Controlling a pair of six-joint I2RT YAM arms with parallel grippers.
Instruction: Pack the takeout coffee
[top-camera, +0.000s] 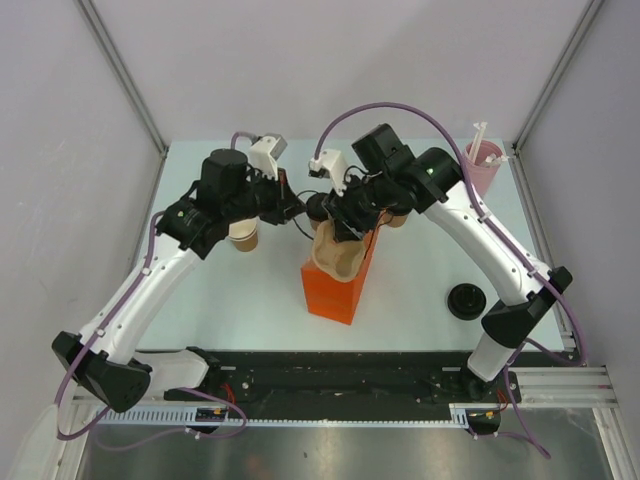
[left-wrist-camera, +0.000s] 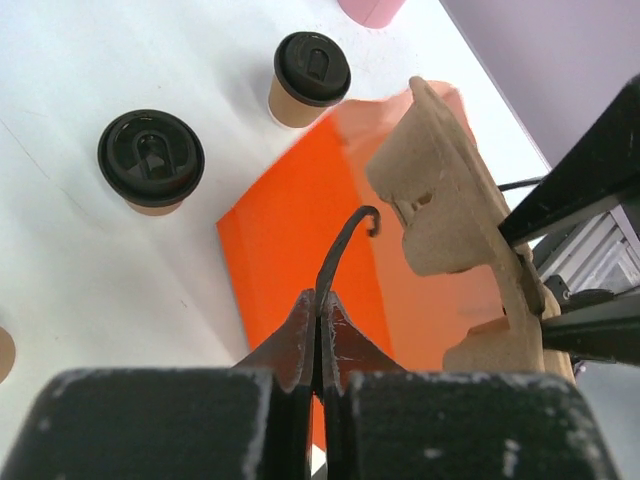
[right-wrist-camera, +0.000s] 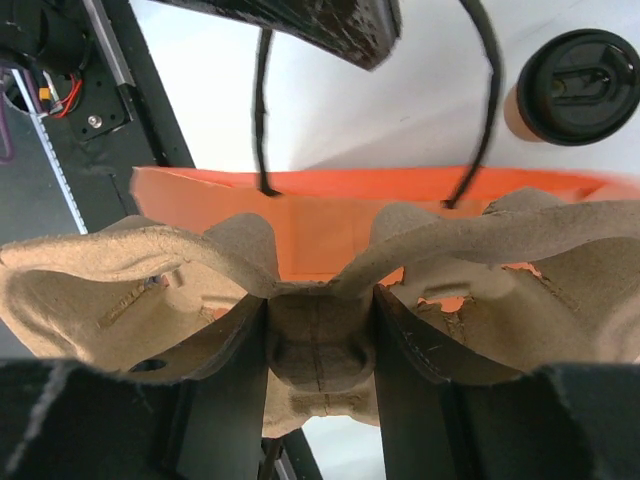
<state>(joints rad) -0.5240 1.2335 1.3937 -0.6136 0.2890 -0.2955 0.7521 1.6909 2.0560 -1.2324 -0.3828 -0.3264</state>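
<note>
Two tan paper cups with black lids stand on the table in the left wrist view, one nearer (left-wrist-camera: 151, 158) and one farther (left-wrist-camera: 312, 70); one also shows in the right wrist view (right-wrist-camera: 578, 88). The orange bag (top-camera: 338, 285) stands mid-table. My left gripper (left-wrist-camera: 320, 305) is shut on one thin black bag handle (left-wrist-camera: 345, 240) and holds it up. My right gripper (right-wrist-camera: 320, 300) is shut on the middle of the brown pulp cup tray (right-wrist-camera: 130, 290), which stands on edge at the bag's open mouth (left-wrist-camera: 450, 200). In the top view the grippers meet over the bag's far end (top-camera: 320, 215).
A pink cylinder with white straws (top-camera: 485, 160) stands at the back right. A loose black lid (top-camera: 467, 300) lies at the right. A tan cup without a lid (top-camera: 243, 236) stands under the left arm. The arm rail (top-camera: 330, 375) runs along the near edge.
</note>
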